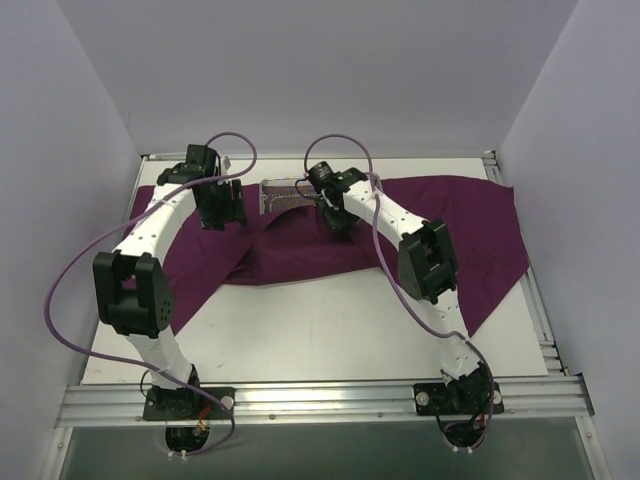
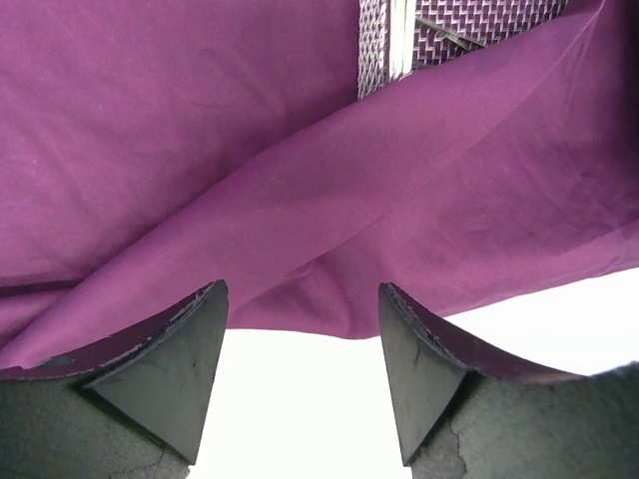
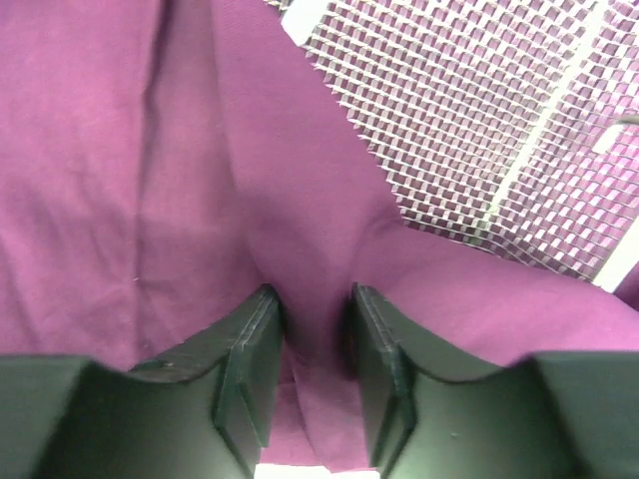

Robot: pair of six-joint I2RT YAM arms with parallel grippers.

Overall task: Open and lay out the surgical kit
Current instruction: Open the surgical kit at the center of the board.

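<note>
The dark purple cloth wrap (image 1: 470,240) lies spread across the far half of the table. The silver wire-mesh tray (image 1: 283,192) shows partly uncovered at the back centre, with cloth over its near side. My right gripper (image 1: 333,226) is shut on a fold of the cloth (image 3: 315,329) just in front of the tray (image 3: 479,120). My left gripper (image 1: 221,213) is open and empty, above the cloth's edge (image 2: 329,299), left of the tray (image 2: 439,30). A slim metal piece (image 2: 449,35) lies in the tray; I cannot tell if it is an instrument.
White walls close in the left, right and back. A metal rail (image 1: 320,400) runs along the near edge by the arm bases. Bare white table (image 1: 320,330) lies in front of the cloth. Purple cables loop over both arms.
</note>
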